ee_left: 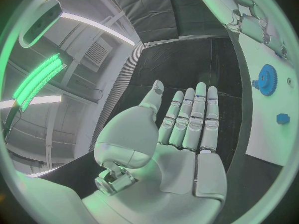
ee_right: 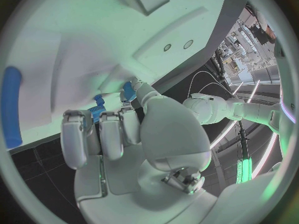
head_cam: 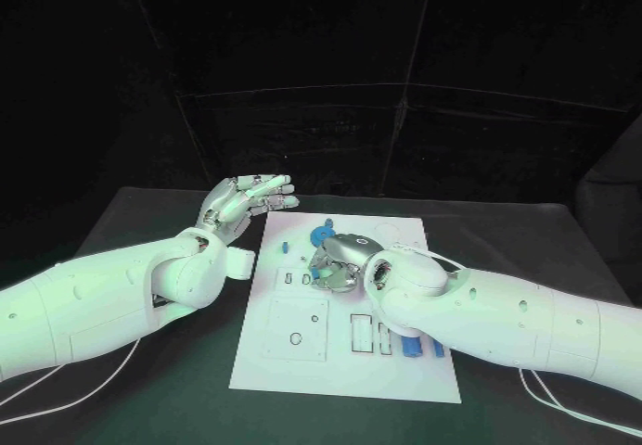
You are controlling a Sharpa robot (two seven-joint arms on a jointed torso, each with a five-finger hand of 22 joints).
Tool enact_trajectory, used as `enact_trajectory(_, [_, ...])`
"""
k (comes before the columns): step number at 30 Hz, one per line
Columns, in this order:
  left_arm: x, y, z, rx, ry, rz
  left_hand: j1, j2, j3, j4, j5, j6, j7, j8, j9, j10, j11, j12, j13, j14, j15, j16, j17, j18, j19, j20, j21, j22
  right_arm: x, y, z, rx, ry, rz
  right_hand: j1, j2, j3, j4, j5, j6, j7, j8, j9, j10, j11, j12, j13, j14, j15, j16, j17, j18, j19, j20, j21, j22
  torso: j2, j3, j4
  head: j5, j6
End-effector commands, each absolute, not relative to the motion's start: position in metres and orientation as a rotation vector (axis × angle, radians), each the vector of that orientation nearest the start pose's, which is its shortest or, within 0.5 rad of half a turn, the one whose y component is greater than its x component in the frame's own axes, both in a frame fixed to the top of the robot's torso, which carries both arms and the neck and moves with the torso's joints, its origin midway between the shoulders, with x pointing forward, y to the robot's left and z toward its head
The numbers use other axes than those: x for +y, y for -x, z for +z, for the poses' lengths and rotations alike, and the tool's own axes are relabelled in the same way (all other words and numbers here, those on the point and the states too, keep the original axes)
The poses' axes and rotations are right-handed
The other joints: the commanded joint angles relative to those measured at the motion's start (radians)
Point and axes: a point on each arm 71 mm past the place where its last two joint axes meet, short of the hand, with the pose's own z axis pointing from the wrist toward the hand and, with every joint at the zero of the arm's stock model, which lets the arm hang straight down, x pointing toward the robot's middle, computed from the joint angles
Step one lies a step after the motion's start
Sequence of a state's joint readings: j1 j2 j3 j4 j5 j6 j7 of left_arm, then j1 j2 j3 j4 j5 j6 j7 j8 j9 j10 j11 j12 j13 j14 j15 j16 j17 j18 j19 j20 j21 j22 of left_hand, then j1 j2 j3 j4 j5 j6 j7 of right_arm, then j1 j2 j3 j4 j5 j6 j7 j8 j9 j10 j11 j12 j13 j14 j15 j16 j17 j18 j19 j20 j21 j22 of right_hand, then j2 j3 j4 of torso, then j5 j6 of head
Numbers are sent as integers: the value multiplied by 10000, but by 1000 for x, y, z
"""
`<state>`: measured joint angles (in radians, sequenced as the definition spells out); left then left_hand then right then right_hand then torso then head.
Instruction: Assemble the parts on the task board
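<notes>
The white task board [head_cam: 288, 357] lies mid-table. My right hand [head_cam: 340, 262] is down over its middle with the fingers curled in. In the right wrist view a ribbed blue part [ee_right: 96, 108] shows between the curled fingers [ee_right: 81, 137] and the thumb, against the board [ee_right: 74, 45]. Whether the hand grips it I cannot tell. A blue gear [head_cam: 326, 232] stands just beyond that hand, also the gear [ee_left: 266, 78]. A small blue piece [head_cam: 285, 247] lies to its left. My left hand [head_cam: 248, 199] hovers open, fingers straight, off the board's far left corner; its palm [ee_left: 187, 134] holds nothing.
Two blue pieces [head_cam: 408, 345] lie beside empty slots near the board's near right edge, partly under my right forearm. A long blue piece [ee_right: 11, 107] lies on the board. Black table [head_cam: 160, 209] surrounds the board.
</notes>
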<state>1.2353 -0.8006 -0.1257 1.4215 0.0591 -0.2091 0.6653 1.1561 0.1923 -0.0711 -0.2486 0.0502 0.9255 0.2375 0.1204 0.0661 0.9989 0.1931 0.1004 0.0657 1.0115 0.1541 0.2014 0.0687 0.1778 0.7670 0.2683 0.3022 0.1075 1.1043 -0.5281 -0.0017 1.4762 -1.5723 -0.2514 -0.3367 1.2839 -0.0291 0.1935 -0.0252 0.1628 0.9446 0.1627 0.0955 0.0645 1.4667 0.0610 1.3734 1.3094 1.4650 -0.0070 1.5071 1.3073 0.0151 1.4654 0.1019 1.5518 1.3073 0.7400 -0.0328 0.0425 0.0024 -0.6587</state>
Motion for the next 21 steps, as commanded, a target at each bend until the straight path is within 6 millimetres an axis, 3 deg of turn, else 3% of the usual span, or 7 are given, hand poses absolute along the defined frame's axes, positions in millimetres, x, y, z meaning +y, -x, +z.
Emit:
enact_trajectory(1, [217,-502,-178,12237,9949,-17150,29,8,8,-41,-3,7,123,-39,-4,20,18,-61,-3,43,1,-70,3,64,21,14,-69,-15,-62,-464,-220,17852,2198,6562,-51,-109,-103,9,84,-118,-10,-42,18,71,108,-73,1143,732,57,-35,1104,-15,639,75,-60,2124,-4,-1,2,3,-13])
enact_trajectory(15, [217,-502,-178,12263,9957,-17167,60,37,8,-79,-2,73,82,-29,7,82,-15,-70,2,189,-43,-65,23,78,203,-21,4,-8,-62,-463,-208,16258,1499,7229,-270,-416,-488,221,99,-786,128,-246,10,-18,238,-192,1044,731,167,-40,1103,-8,616,176,-78,2096,-1,9,7,-5,-18])
enact_trajectory(21, [219,-502,-179,12369,9837,-17116,20,120,-33,-98,-2,364,-125,19,15,410,-225,-63,6,1202,-344,282,231,91,947,-294,377,101,-65,-459,-198,14969,1450,8200,-277,-552,-690,383,485,-829,137,-178,35,-37,251,-208,1016,720,186,-60,1068,0,595,206,-94,2071,-10,8,-10,6,15])
